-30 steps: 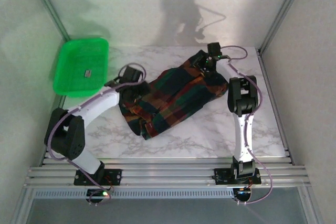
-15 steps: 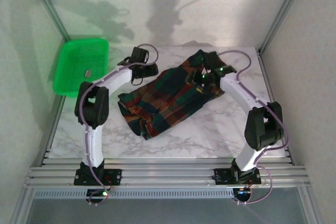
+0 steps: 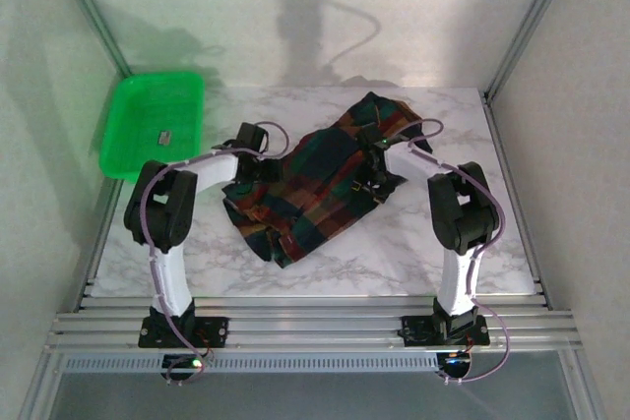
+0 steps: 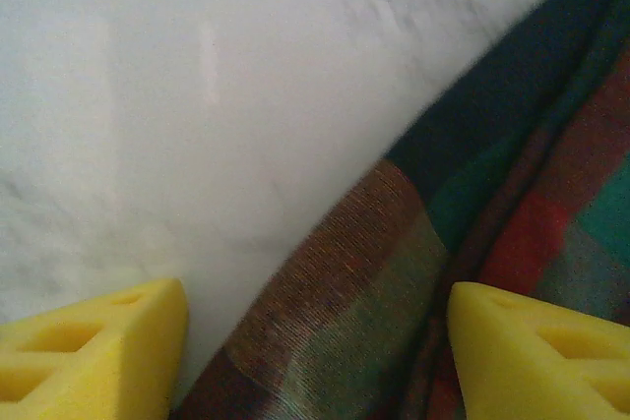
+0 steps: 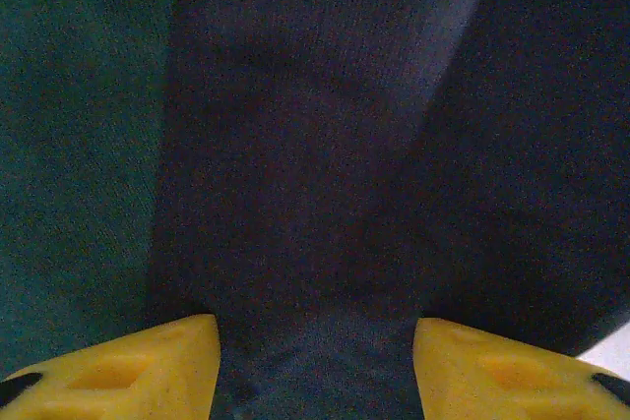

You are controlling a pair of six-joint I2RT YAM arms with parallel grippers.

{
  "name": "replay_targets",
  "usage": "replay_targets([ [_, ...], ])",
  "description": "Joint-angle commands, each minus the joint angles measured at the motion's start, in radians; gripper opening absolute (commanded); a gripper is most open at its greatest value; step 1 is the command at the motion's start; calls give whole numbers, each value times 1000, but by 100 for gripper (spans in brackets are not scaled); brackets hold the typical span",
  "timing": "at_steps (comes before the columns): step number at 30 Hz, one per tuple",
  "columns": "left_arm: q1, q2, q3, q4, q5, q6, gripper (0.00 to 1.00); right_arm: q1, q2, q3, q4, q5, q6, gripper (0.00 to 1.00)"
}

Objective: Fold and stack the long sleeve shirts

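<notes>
Top external view: a marble table point(image 3: 394, 243) carries the crumpled plaid shirt point(image 3: 315, 184) at its middle, with a bright green tray point(image 3: 138, 120) at the far-left corner. The left gripper point(image 4: 315, 341) straddles the shirt's left edge, jaws apart. The right gripper point(image 5: 315, 361) hovers open over dark cloth.

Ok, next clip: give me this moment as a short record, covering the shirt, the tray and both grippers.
shirt: one plaid shirt, crumpled and unfolded, mid-table
table: white marble top
tray: green tray at the far left corner, apart from the shirt; small dark item inside
left gripper: open, low at the shirt's left edge, cloth edge between its jaws
right gripper: open, close over dark cloth on the shirt's right part
stack: none yet
</notes>
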Motion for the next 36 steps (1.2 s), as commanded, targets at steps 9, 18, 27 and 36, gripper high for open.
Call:
replay_targets([
  [9, -144, -182, -215, 60, 267, -251, 67, -142, 148, 217, -41, 13, -201, 55],
  [18, -175, -237, -211, 23, 451, -266, 69, -186, 227, 288, 36, -130, -273, 55],
  [27, -158, -212, -201, -195, 522, -50, 70, -177, 182, 368, 3, -234, -341, 58],
  [36, 16, -434, -194, -198, 305, -171, 76, 50, -224, 54, -97, -46, -40, 62],
])
